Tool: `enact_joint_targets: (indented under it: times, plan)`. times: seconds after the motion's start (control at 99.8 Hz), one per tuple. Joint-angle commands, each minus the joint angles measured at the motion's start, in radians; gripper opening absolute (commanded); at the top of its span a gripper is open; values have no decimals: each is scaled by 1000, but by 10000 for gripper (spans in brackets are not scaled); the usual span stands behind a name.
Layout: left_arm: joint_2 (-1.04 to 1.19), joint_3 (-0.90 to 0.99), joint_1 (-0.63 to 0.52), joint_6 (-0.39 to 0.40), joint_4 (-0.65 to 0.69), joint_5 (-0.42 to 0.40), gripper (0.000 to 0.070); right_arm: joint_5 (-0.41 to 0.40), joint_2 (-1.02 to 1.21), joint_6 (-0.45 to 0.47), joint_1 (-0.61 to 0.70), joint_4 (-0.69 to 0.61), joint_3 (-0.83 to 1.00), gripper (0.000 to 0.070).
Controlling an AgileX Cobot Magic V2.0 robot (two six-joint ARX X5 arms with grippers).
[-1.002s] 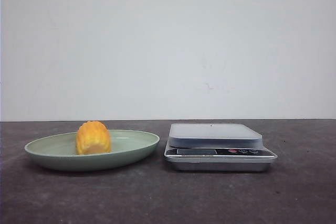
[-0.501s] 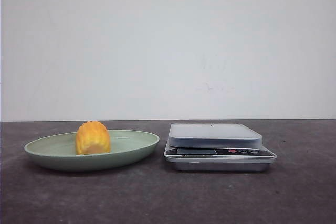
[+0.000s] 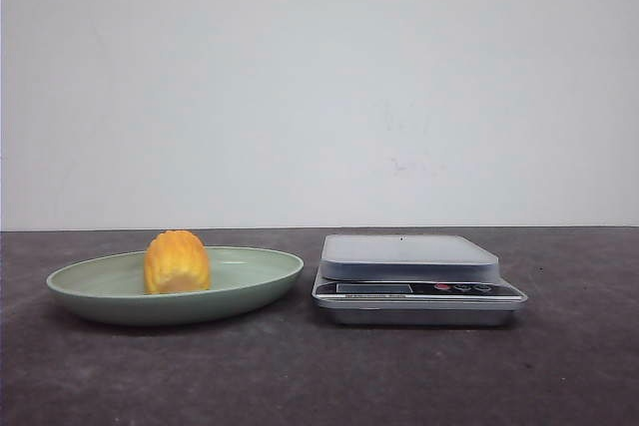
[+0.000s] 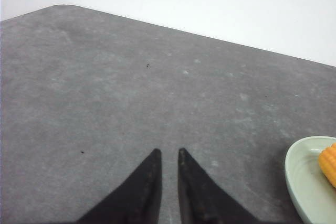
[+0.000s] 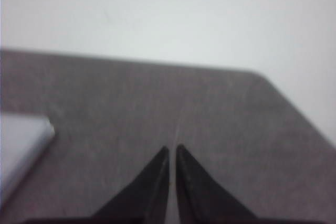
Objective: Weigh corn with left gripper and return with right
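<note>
A stubby yellow-orange corn (image 3: pixel 177 261) rests in the left half of a pale green oval plate (image 3: pixel 260 281). To the plate's right stands a silver kitchen scale (image 3: pixel 414 279) with nothing on its platform. Neither arm shows in the front view. In the left wrist view my left gripper (image 4: pixel 168 153) hangs over bare table, shut with nothing in it, and the plate's rim (image 4: pixel 294 177) and an end of the corn (image 4: pixel 328 163) show at the frame's edge. My right gripper (image 5: pixel 172 149) is shut and empty too, with a corner of the scale (image 5: pixel 23 142) off to one side.
A dark grey table (image 3: pixel 319 376) runs back to a plain white wall (image 3: pixel 319 87). Plate and scale sit side by side a short gap apart, with bare tabletop in front of them.
</note>
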Motion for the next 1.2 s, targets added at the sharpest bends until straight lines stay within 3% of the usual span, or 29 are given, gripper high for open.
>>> enact_joint_targets:
  times: [0.0,0.09,0.17,0.241,1.193]
  plan:
    - [0,-14,1,-1,13,-3,27,-3,-19,12,-6,43,-47,16]
    - [0,-14,1,-1,13,-3,28,-6,-19,60,-20,75,-104,16]
    - [0,-14,1,-1,13,-3,28,-19,-19,84,-32,1,-107,16]
    - [0,-14,1,-1,13,-3,28,-20,-19,94,-35,12,-107,16]
    - [0,-14,1,-1,13,-3,27,-19,-19,92,-35,17,-107,17]
